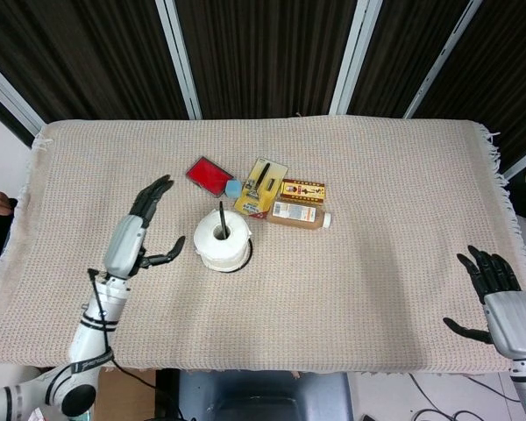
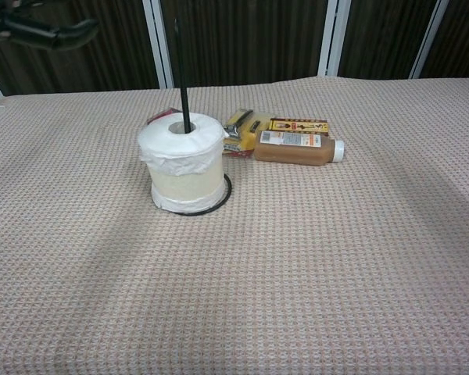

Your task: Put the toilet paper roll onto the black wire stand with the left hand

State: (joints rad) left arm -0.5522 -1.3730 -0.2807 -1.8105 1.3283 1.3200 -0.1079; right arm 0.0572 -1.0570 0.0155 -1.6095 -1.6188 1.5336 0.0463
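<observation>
Resting upright on the surface (image 1: 377,263), toilet paper roll (image 1: 222,239) sits threaded over black wire stand (image 2: 180,74). Left hand (image 1: 138,230) beside it, fingers spread, empty. Right hand (image 1: 495,294) likewise splayed, well apart.

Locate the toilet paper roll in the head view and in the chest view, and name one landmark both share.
Head view: toilet paper roll left of centre, down on the black wire stand.
Chest view: same roll left of centre, rod through its core.
Shared landmark: the brown bottle lying just right of it.
</observation>
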